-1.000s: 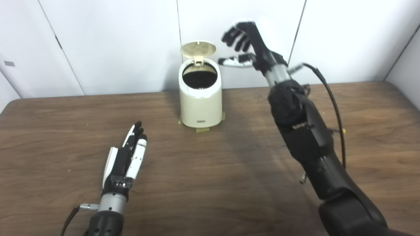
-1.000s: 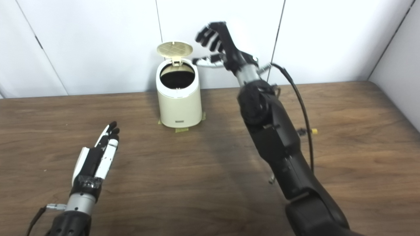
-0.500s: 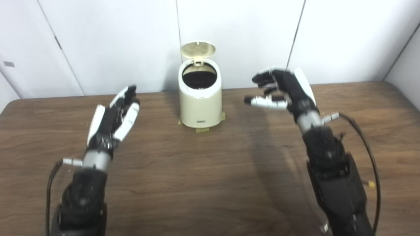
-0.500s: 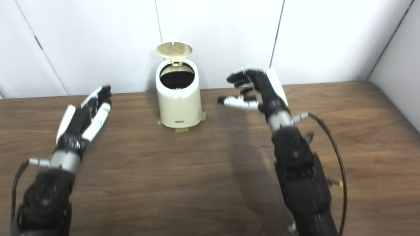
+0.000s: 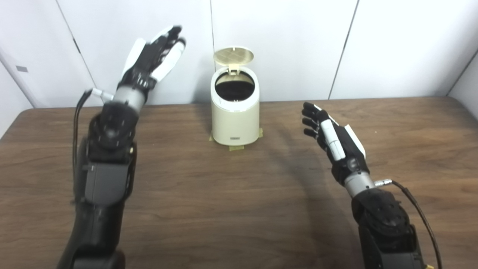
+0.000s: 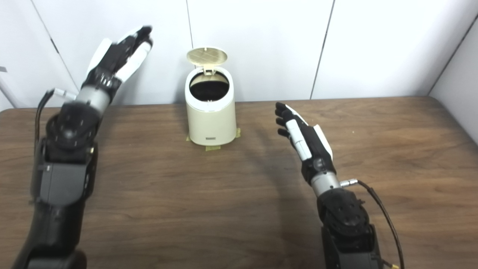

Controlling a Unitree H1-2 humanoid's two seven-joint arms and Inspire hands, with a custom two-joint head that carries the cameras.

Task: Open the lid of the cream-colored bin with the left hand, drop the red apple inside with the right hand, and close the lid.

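A dark brown wood-grain table is seen filling the lower two-thirds of the frame, its rounded far corners met by a white panelled wall. Directly on it, at upper centre, a cream-colored bin is stood upright, with tan tape tabs stuck beneath its base.

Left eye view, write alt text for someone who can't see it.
A cream-colored bin stands on a wooden table with its lid flipped up. The open left hand is raised beside it; the open right hand hovers low.
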